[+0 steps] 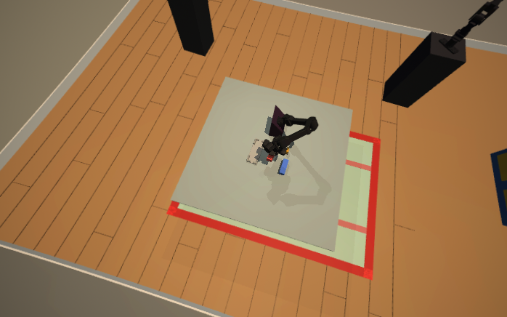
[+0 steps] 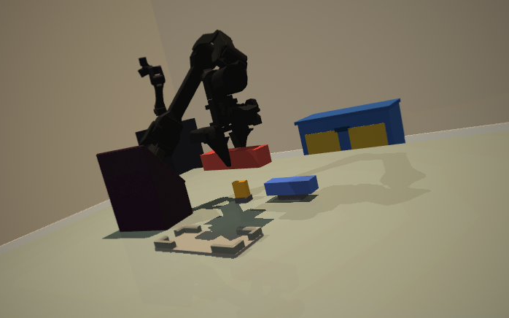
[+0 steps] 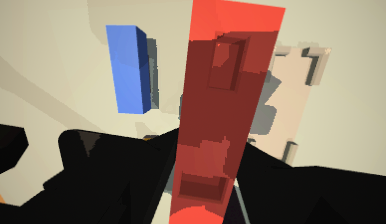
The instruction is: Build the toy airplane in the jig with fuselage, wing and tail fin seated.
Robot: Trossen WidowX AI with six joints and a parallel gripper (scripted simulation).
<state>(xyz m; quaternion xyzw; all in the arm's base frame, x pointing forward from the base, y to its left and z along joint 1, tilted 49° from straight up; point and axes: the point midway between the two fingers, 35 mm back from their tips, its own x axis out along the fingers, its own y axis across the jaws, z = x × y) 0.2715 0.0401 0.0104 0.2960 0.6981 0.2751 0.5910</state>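
Fuselage, the red block (image 1: 270,158) (image 2: 250,158) (image 3: 209,107), shows only in part from the top, beneath the dark wrist of the arm (image 1: 312,123) (image 2: 187,92). It lies between the jig's pale cradle (image 1: 253,153) (image 2: 193,243) (image 3: 295,87) and the blue wing (image 1: 283,166) (image 2: 290,186) (image 3: 128,70). A bit of the orange tail fin (image 1: 287,150) (image 2: 241,189) (image 3: 150,138) peeks out beside the wrist. The arm and the cradle are both on the grey bench (image 1: 216,157) (image 2: 386,244) (image 3: 39,30).

From the exterior, the jaws point down and pinch the fuselage by its long sides, holding it up off the bench, roughly level. The fin stands upright on the bench, with the wing near it, also lying on the bench. In front, the cradle has raised corner pieces and no airplane part in it; the arm's shadow falls across part of it.

From the wrist, the fuselage runs lengthwise between the jaws, two rectangular sockets showing on top. The wing is off to one side of it, the cradle to the other. Only a sliver of the fin shows past a jaw.
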